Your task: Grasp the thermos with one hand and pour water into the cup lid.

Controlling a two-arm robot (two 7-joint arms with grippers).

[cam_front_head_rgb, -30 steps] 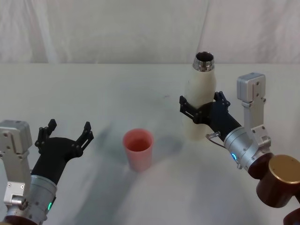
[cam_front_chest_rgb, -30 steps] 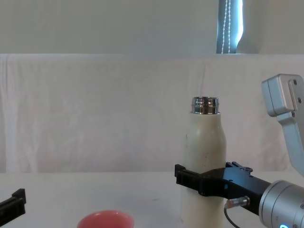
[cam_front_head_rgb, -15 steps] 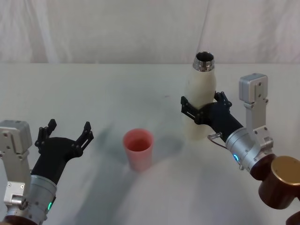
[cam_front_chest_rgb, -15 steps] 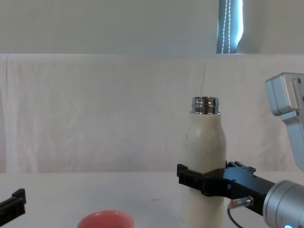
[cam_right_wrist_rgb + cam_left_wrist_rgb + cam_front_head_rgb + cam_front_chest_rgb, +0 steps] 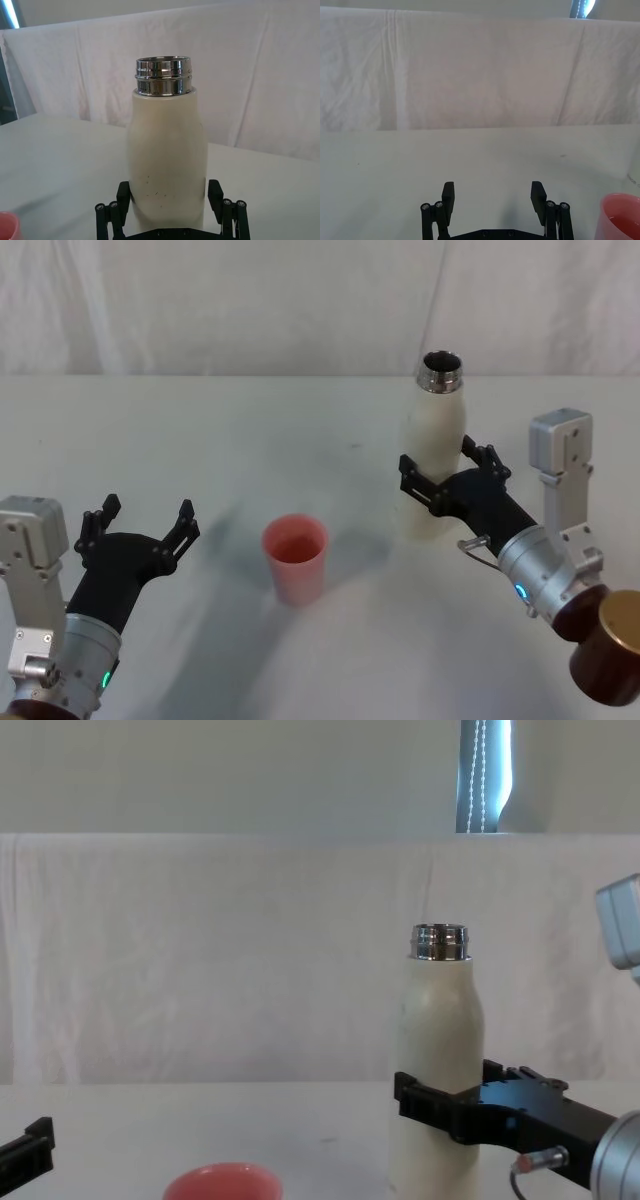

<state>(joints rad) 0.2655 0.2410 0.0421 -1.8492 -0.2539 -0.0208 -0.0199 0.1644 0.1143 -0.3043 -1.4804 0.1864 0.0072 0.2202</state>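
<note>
Nearest the robot, toward the worktop's [image 5: 250, 420] front-left corner, the left gripper [image 5: 140, 525] hovered idle with its jaws spread wide and nothing between them; its wrist view showed the two black fingers [image 5: 448, 196] well apart over bare worktop, with the rim of the cup lid [image 5: 621, 220] at the edge.

A little farther in, roughly midway across the worktop and near its front edge, the salmon-pink cup lid [image 5: 295, 558] stood upright, open side up. The head view showed its whole body and interior, while the chest view caught just its rounded rim [image 5: 222, 1182] at the bottom edge.

Beyond it, toward the right side of the worktop, the cream-white thermos [image 5: 433, 445] stood upright with its steel neck uncapped. The right gripper [image 5: 447, 480], the hand, reached in from the front-right and bracketed the lower body of the thermos. From the head view the jaws sat on either side of the bottle; the right wrist view placed the thermos [image 5: 166, 160] between the fingers [image 5: 123, 196], with each finger close against its side, though firm contact could not be confirmed. The chest view showed the black jaw wrapping the thermos [image 5: 438, 1050] low on its body. Thermos and cup lid stood well apart.

At the far edge hung a white draped cloth backdrop [image 5: 250, 300].
</note>
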